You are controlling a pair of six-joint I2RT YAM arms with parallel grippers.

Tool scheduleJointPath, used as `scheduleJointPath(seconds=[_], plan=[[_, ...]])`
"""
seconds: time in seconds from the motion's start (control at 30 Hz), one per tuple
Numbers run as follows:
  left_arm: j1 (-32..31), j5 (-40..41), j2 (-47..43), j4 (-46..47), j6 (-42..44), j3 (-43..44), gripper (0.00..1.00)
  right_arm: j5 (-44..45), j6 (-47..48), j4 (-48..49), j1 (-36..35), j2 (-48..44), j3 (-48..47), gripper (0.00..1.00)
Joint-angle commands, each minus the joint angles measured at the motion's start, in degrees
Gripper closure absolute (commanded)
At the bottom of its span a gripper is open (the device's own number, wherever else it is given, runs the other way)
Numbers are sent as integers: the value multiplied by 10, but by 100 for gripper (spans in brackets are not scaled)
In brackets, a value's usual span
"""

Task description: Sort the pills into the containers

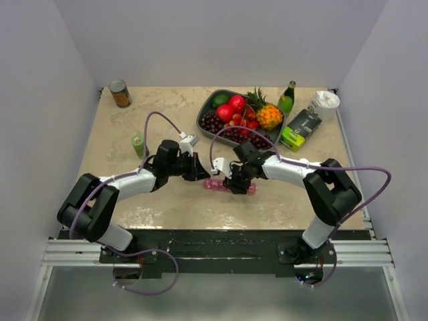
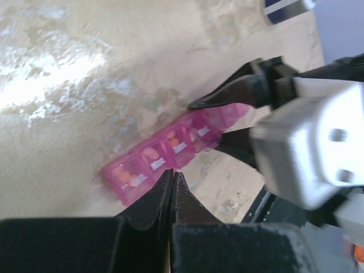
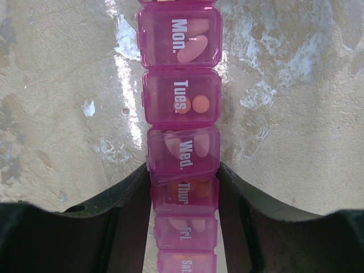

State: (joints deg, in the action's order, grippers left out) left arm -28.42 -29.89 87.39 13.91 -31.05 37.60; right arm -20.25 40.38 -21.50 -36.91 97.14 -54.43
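The containers are one pink translucent strip (image 3: 181, 102) of lidded day compartments, lying flat on the beige table (image 1: 134, 120). Pink and orange pills show inside it. The "Wed." lid sits slightly crooked, tilted over the "Thur." one. My right gripper (image 3: 183, 169) straddles the strip at "Thur.", with a black finger pressed against each long side. In the top view the strip (image 1: 251, 189) lies under the right gripper (image 1: 237, 182). My left gripper (image 2: 172, 173) is shut and empty, its tips just beside the strip's (image 2: 165, 153) long edge near its free end. It also shows in the top view (image 1: 200, 175).
A grey fruit tray (image 1: 206, 114) stands behind the arms. Around it are a green bottle (image 1: 287, 98), a dark and green box (image 1: 301, 127) and a white cup (image 1: 326, 103). A can (image 1: 120, 93) and a small green object (image 1: 138, 144) are at the left.
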Motion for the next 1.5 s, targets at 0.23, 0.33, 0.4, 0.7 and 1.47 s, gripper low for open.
scheduleJointPath(seconds=[0.23, 0.33, 0.4, 0.7, 1.47], plan=[[1, -51, -8, 36, -19, 9, 100, 19, -1, -14, -2, 15, -2, 45], [1, -40, 0, 11, -17, 8, 100, 19, -2, -14, -2, 15, -2, 47], [2, 5, 22, -38, -3, 7, 100, 20, -2, -14, -1, 16, -2, 47], [8, 29, 152, -3, 3, -27, 100, 21, -2, -14, -1, 16, -2, 49], [14, -32, -25, -37, -18, 19, 100, 21, -3, -15, -2, 20, -4, 48]])
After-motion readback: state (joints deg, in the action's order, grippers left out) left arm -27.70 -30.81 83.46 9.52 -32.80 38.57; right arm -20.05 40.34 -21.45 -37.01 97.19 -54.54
